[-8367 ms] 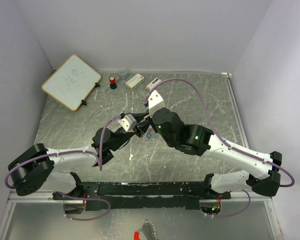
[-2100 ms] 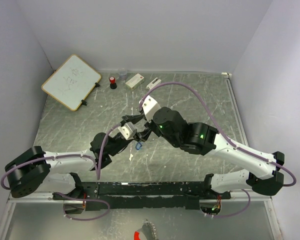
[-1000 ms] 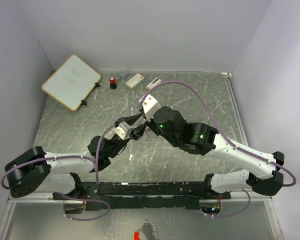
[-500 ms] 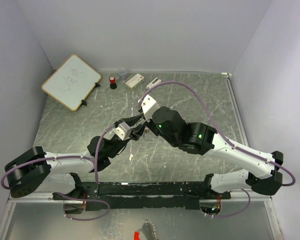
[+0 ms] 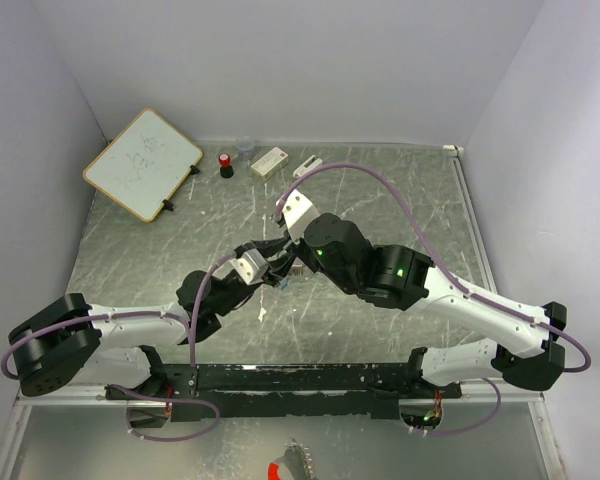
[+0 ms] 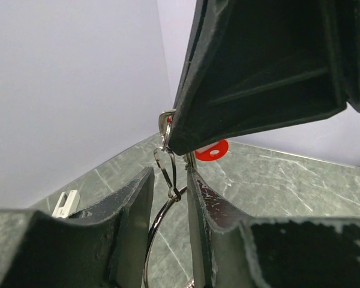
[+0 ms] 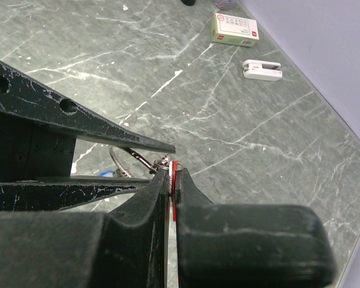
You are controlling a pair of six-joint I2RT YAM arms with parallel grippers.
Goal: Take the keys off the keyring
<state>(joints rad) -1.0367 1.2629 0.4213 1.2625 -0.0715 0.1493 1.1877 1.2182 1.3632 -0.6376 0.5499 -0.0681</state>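
Observation:
The two grippers meet over the middle of the table. My right gripper [image 7: 171, 171] is shut on the red key [image 7: 174, 180], whose thin red head shows edge-on between its fingers. The red head also shows in the left wrist view [image 6: 211, 150], under the right finger [image 6: 258, 72]. A small metal loop [image 6: 168, 174] links the key to the keyring [image 6: 155, 225]. The thin wire ring runs between the fingers of my left gripper [image 6: 168, 186], which is closing on it. The blue key [image 7: 106, 174] hangs by the ring [image 7: 117, 165] between the left fingers [image 7: 78, 117]. From above, the left gripper [image 5: 268, 270] and right gripper [image 5: 285, 262] partly hide the keys.
A whiteboard [image 5: 142, 163] lies at the back left. A red-capped black cylinder [image 5: 225, 164], a clear cup [image 5: 245, 147], a white box [image 5: 270, 160] and a white clip [image 5: 307, 166] line the back edge. A white scrap [image 5: 263, 315] lies near the left arm.
The left gripper has edged slightly towards the front of the table. Both grippers stay together at the keys, and the right arm has hardly moved.

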